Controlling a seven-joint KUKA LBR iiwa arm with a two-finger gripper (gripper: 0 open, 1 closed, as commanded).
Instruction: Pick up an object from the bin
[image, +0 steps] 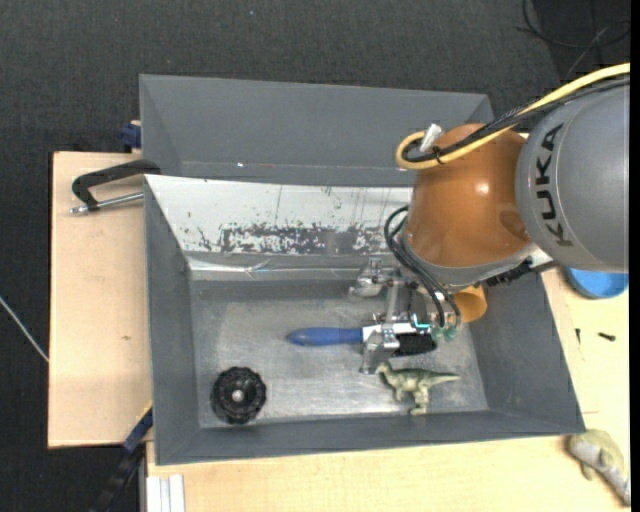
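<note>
Three things in bin (165, 300), end effector (385, 340) hung just beside green dinosaur (415, 380), grip could not be told, blue tool (320, 337) and black wheel (238, 393) lay left of dinosaur

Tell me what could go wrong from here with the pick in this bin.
1. The claw is at the right end of the blue handle, not its middle; lifted from there, the handle might tilt and slip out.
2. The toy dinosaur lies close to the claw, just below it in the view; it could get nudged or caught along with the handle.
</note>
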